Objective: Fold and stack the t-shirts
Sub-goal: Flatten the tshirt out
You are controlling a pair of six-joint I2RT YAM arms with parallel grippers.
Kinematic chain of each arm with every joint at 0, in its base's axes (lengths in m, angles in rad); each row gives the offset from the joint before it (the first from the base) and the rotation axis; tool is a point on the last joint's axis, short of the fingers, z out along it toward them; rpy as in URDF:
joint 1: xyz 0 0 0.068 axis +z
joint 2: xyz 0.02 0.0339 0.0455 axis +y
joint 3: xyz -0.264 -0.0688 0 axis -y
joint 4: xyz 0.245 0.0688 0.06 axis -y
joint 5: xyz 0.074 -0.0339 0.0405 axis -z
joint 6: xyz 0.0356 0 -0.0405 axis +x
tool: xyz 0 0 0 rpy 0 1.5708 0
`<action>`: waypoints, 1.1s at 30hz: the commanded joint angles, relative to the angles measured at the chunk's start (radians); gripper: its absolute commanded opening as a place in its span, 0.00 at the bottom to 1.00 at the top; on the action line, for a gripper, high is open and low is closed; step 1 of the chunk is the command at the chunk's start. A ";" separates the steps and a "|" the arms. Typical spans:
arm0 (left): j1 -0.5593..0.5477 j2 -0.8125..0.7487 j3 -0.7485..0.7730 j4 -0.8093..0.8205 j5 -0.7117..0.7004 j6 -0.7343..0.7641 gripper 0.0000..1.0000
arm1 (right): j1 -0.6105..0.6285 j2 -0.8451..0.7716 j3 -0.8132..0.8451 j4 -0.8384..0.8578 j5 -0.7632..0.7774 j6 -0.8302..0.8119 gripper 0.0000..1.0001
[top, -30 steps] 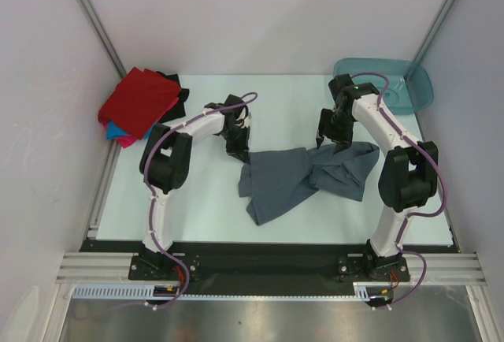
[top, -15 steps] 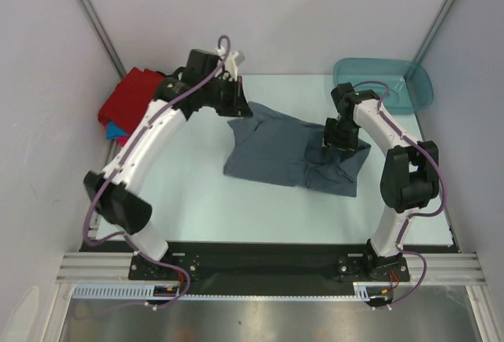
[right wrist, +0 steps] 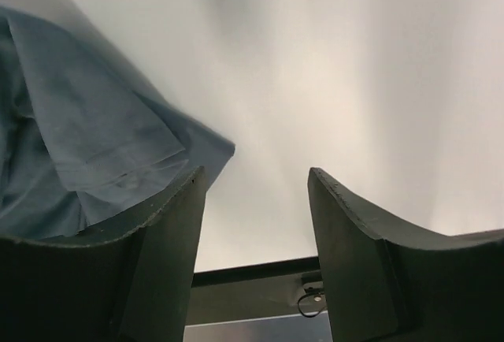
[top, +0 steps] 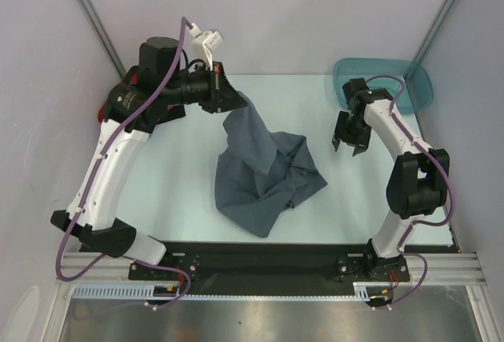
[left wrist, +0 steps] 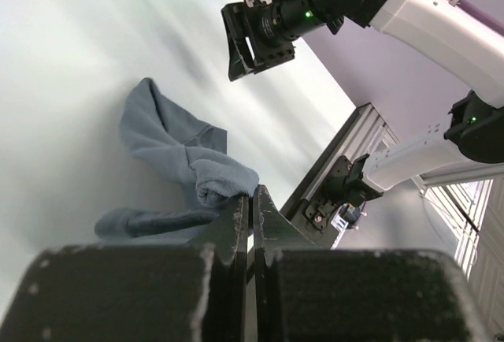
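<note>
Status: early on the current shirt, no fold made yet.

- Left pincer (top: 235, 103): clamped fully shut on an edge of the grey-blue t-shirt (top: 264, 172) and raised above the worktop (top: 181, 192). The cloth hangs from its tips and drapes down to a bunched heap below and to its right. The left wrist view confirms the fingers are pressed together with fabric trailing off them.
- Right pincer (top: 347, 143): jaws about half apart, holding nothing. The shirt's nearest edge lies just to its left, not touching. The teal tub (top: 394, 82) sits beyond it, at the far right.
- A sliver of red cloth (top: 101, 112) shows behind the left arm, well to the left of the left pincer. Most of that corner is hidden, so I can't tell how many shirts are there or whether they are folded.

Left to do, as I read it: spread the grey-blue one flat, fold it, then move it onto the pile. The shirt is crumpled now, so flattening comes first.
</note>
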 commanded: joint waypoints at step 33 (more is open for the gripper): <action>0.026 0.021 -0.087 -0.027 -0.071 -0.039 0.00 | 0.211 0.464 0.476 -0.042 -0.107 -0.077 0.59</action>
